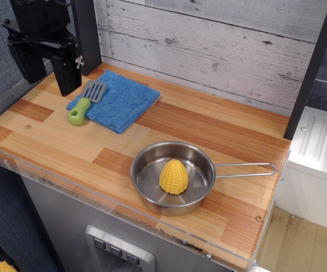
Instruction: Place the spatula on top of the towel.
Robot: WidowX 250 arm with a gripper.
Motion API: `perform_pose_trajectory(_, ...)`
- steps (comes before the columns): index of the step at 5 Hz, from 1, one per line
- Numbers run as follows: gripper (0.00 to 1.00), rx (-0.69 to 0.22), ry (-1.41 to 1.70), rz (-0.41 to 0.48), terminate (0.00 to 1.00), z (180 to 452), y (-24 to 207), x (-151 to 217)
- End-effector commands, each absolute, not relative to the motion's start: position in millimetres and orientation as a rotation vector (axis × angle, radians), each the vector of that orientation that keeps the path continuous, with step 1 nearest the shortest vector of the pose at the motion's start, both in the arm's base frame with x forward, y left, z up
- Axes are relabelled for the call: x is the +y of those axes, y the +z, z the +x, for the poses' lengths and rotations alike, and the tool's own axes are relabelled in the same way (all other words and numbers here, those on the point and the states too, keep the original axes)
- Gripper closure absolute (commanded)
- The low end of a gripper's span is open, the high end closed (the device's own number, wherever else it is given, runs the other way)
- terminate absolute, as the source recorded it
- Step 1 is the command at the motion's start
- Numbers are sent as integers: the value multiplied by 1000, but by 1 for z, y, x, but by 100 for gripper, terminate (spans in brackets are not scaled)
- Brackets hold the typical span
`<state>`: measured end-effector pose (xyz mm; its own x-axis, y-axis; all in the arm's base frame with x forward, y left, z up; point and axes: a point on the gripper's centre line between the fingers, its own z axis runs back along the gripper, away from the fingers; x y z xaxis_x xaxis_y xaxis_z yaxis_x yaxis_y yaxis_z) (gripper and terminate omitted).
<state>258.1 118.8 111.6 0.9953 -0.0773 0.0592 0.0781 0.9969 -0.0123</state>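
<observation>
The blue fuzzy towel (pixel 119 100) lies flat at the back left of the wooden counter. The spatula (pixel 85 102) lies on the towel's left edge: its dark grey slotted blade rests on the cloth, and its lime-green handle hangs off the edge onto the wood. My black gripper (pixel 49 76) hovers to the left of the spatula, above the counter's left side. Its two fingers point down, spread apart and empty. It touches neither the spatula nor the towel.
A steel pan (pixel 173 177) with a long handle pointing right sits at the front middle, holding a yellow toy corn (pixel 174 176). A whitewashed plank wall (pixel 208 45) backs the counter. A dark post (pixel 86 34) stands at the back left corner.
</observation>
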Motion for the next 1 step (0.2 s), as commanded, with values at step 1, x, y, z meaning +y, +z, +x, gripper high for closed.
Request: perform_pose_trajectory(1,0,-84,-85,2,100,258,123,119)
